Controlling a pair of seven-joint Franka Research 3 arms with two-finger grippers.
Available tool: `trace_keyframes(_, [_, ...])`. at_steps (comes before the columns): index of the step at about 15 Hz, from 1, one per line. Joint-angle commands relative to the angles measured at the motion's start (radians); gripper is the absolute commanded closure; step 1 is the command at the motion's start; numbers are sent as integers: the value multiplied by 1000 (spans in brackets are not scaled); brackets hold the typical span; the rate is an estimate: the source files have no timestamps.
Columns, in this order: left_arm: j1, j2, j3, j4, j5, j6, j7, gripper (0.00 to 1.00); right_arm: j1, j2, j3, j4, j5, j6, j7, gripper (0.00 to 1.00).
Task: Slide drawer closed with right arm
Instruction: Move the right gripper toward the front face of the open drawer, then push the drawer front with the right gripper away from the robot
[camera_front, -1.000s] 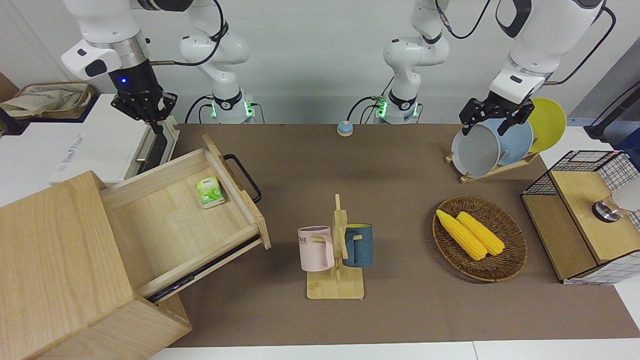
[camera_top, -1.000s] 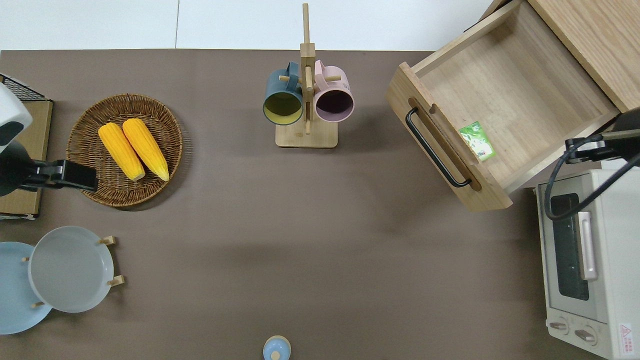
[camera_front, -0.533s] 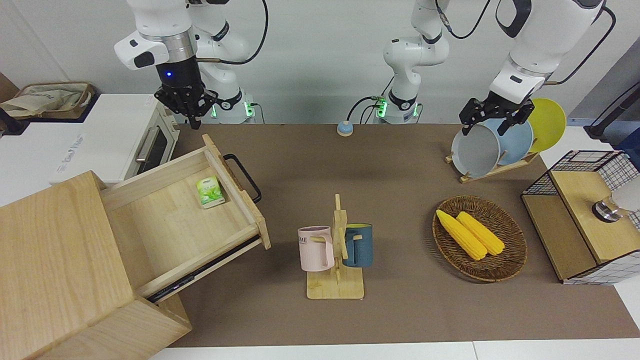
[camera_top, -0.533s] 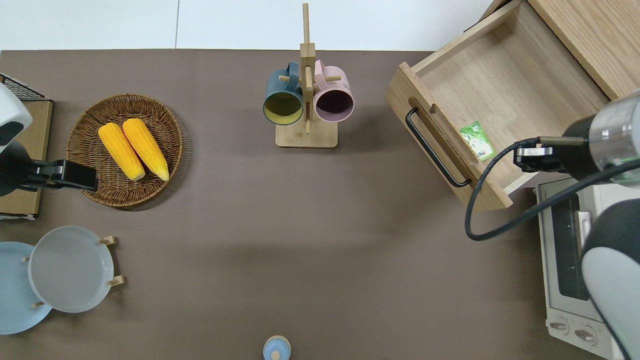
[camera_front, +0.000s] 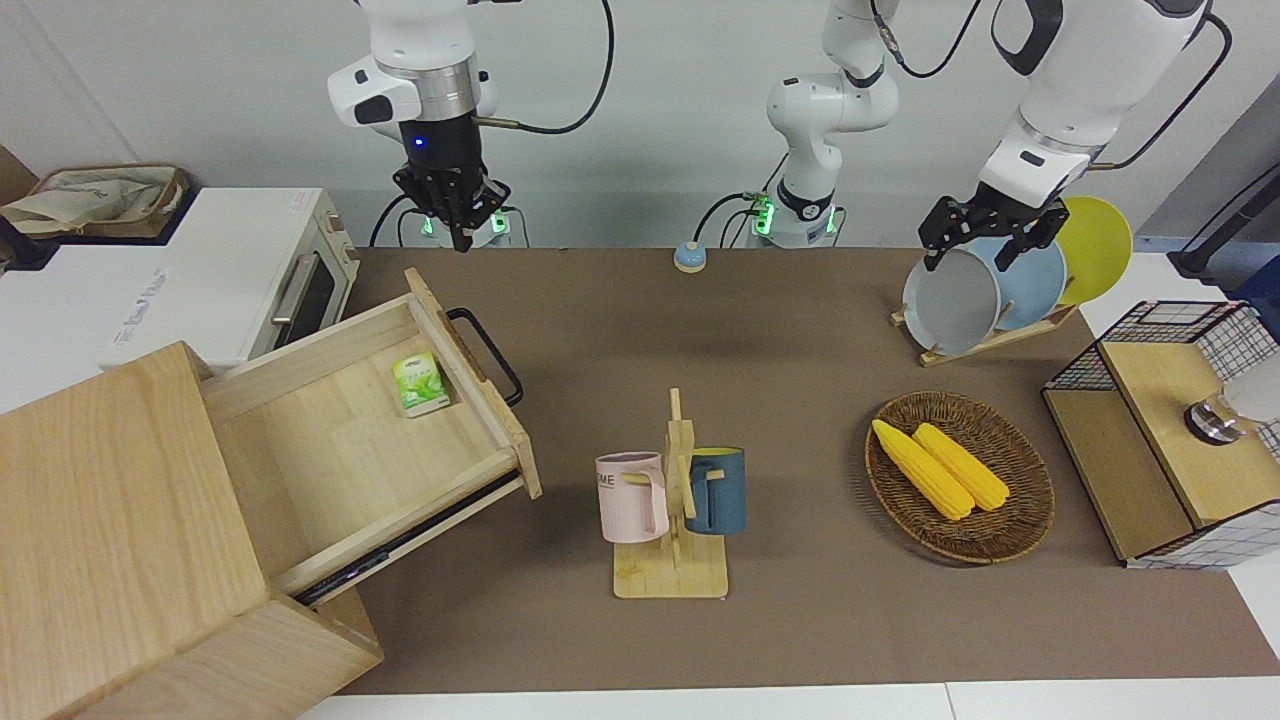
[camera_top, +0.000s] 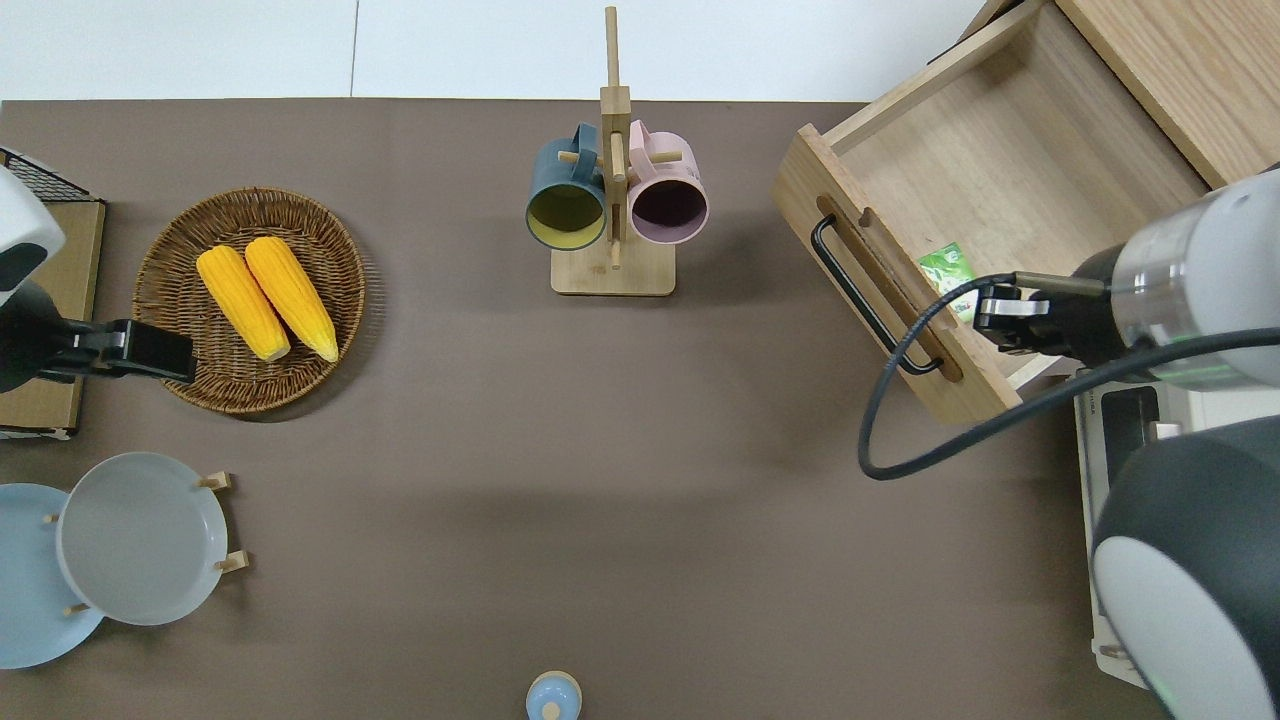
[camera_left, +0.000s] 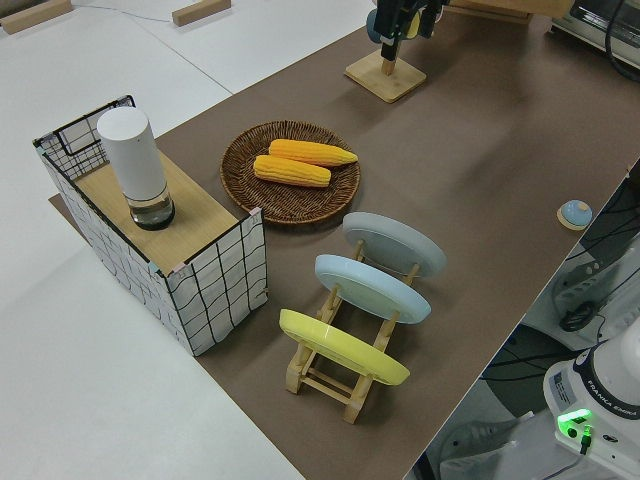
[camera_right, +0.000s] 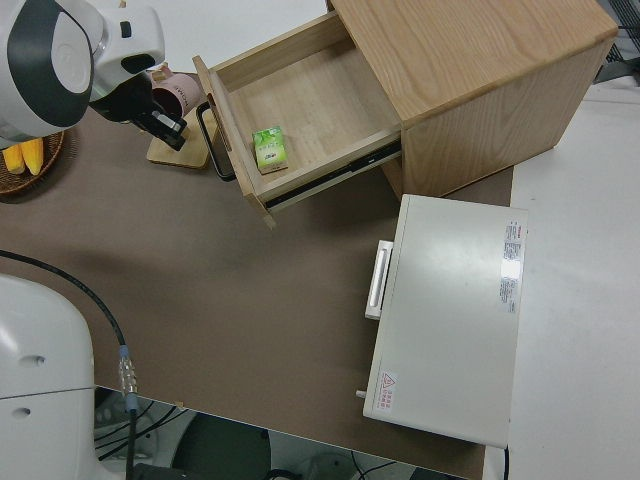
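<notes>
A brown mat covers the table (camera_front: 800, 330), with the wooden cabinet (camera_front: 120, 530) at the right arm's end serving as reference point. The drawer (camera_front: 380, 440) stands pulled well out of the cabinet, a small green packet (camera_front: 418, 385) lying inside against its front panel. Over the last second the right gripper (camera_front: 455, 215) has swung from above the toaster oven (camera_front: 230, 270) beside the cabinet toward the table's middle, and overhead it is now over the front panel's end nearer the robots, by the black loop handle (camera_top: 868, 300). In my judgement this is the approach; no contact or push has begun. Whether its fingers are parted cannot be told. The left arm is parked.
</notes>
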Motion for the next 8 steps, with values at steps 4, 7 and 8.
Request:
trace_keyframes(4, [5,11,-7,24,17,-20,10,7,80,88,-1,8,-14,54,280,1000])
trace_keyframes(7, [5,11,-7,26,17,-20,10,7,97,126,3,4,-14,89,369,1000])
trace_keyframes(8, [5,11,-7,24,17,-20,10,7,104,140,3,4,-13,91,387,1000])
